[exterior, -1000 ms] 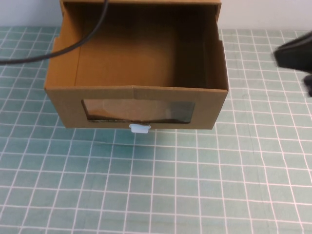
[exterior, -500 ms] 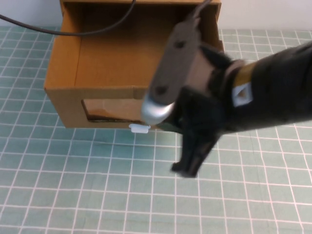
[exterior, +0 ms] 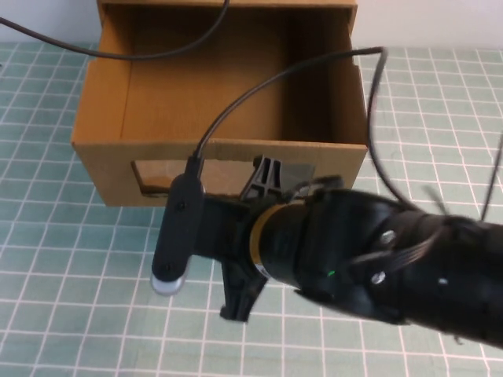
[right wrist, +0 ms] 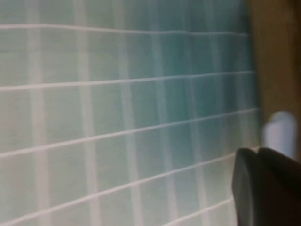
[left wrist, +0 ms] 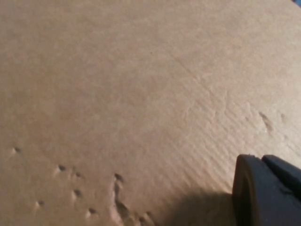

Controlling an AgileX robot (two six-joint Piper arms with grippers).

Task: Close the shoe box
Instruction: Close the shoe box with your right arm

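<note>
The brown cardboard shoe box (exterior: 102,169) stands at the back of the mat with its drawer pulled out and open on top. Part of its clear window (exterior: 153,174) shows; my right arm hides the rest and the white tab in the high view. The tab (right wrist: 281,132) shows in the right wrist view beside the box's front (right wrist: 277,56). My right gripper (exterior: 236,302) is shut and empty, just in front of the box's front panel, also seen in its wrist view (right wrist: 268,188). My left gripper (left wrist: 268,193) is shut, close against bare cardboard (left wrist: 117,94); it is out of the high view.
A green cutting mat with a white grid (exterior: 71,314) covers the table. Black cables (exterior: 236,110) hang across the open drawer. A slim black camera stick with a silver tip (exterior: 174,236) juts from my right wrist in front of the box.
My right arm has swung in from the right edge, across the front of the box and down to the left, now covering the tab and part of the window. The box has not moved.
</note>
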